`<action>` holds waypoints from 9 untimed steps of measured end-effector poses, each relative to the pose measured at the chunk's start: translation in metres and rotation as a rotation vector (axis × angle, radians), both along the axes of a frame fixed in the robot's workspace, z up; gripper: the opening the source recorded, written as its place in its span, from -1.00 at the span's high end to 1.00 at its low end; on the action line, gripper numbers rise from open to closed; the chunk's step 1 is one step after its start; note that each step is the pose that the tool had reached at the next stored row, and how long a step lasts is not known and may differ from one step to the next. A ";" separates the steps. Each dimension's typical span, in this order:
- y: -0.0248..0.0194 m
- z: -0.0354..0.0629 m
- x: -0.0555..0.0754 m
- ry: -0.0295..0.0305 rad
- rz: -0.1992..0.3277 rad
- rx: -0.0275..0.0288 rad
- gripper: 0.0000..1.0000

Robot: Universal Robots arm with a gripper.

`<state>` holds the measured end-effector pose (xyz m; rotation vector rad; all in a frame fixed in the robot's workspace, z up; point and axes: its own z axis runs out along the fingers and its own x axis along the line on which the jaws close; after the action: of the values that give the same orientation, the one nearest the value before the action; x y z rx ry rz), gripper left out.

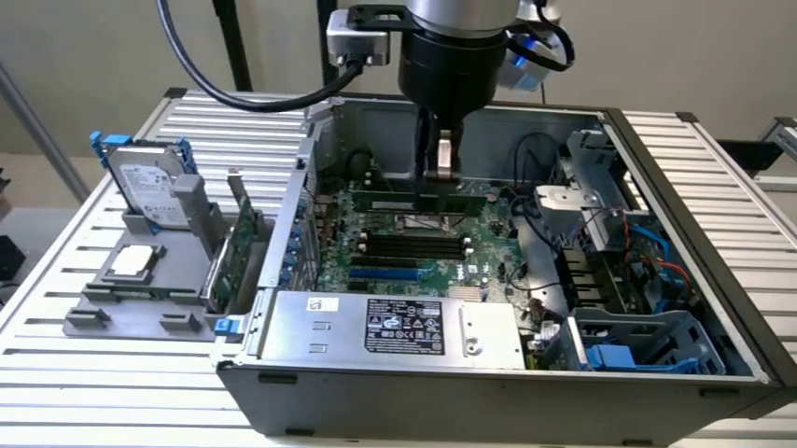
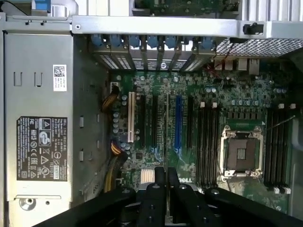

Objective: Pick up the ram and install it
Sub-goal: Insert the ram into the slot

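The ram [image 1: 417,202], a thin green stick, hangs level over the motherboard [image 1: 492,245] inside the open computer case. My gripper [image 1: 439,179] comes straight down from above and is shut on the stick's upper edge near its middle. In the wrist view the ram [image 2: 166,132] is edge-on, a thin pale line running out from between my black fingers [image 2: 154,198]. The black memory slots [image 2: 207,142] lie beside the CPU socket [image 2: 241,151], with a second set of black slots [image 2: 277,142] on the socket's other side. Whether the stick touches any slot I cannot tell.
A silver power supply [image 1: 386,327] fills the case's near side. Cables and a blue drive cage [image 1: 636,345] crowd the exterior view's right. Outside the case, on the exterior view's left, a hard drive [image 1: 147,191] and a green expansion card [image 1: 237,243] stand in a grey holder [image 1: 137,308].
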<state>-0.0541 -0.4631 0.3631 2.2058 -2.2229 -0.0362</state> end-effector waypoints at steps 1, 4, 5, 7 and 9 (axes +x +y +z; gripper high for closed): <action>0.0046 -0.0019 0.000 -0.0001 0.000 0.0001 1.00; 0.0180 -0.0073 0.002 -0.0001 0.000 0.0001 1.00; 0.0226 -0.0092 0.002 0.0000 0.000 0.0000 1.00; 0.0316 -0.0127 0.002 0.0000 0.000 0.0000 1.00; 0.0406 -0.0164 0.003 0.0000 0.000 0.0000 1.00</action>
<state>-0.0516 -0.4225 0.3467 2.2058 -2.2230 -0.0362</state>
